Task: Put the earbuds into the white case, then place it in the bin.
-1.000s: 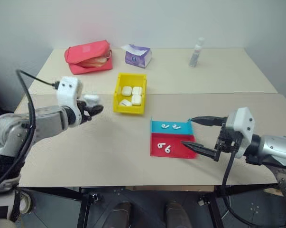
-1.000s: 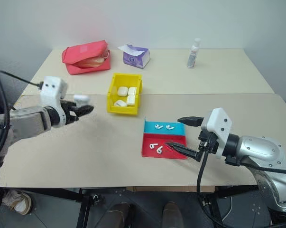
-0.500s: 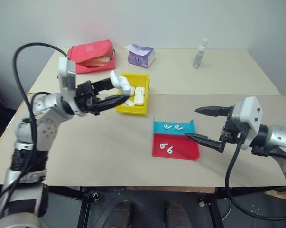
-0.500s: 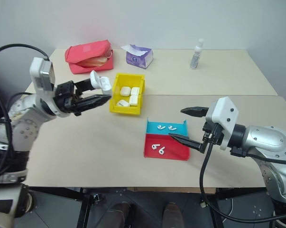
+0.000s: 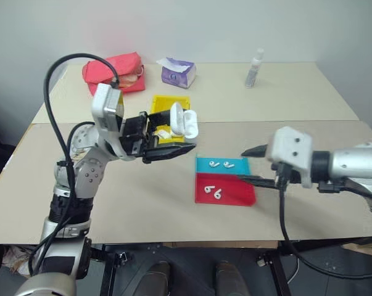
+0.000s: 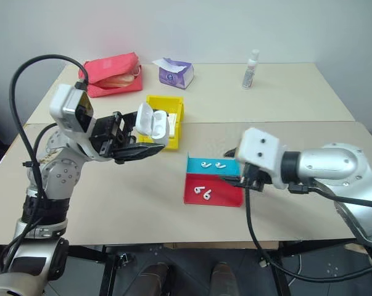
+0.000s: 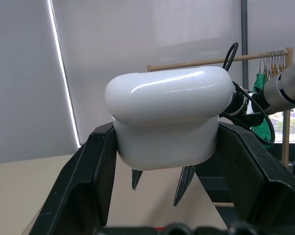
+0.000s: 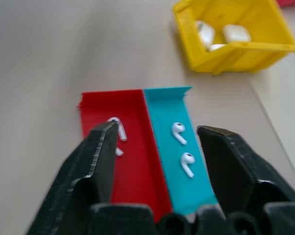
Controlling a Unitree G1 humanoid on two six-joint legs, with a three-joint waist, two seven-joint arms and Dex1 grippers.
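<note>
Head views: left tool is clamped on the white case, lid flipped up, held in the air just in front of the yellow bin and left of the red-and-blue tray; left forearm comes in across the desk with the tool pointing toward the right arm. Right tool sits at the tray's right edge, fingers apart with nothing between them. Four earbuds lie in the tray: two in the blue half, two in the red. Left wrist view: case is pinched squarely between both fingers, grip looks secure. Right wrist view: fingers straddle the tray from above, angled down, blue-side earbuds sitting in the gap between them. My read for the pick: drop on one bud only, close across the stem, not the glossy head, and keep clear of the tray's low wall. Keep the case level with its opening facing the right tool.
</note>
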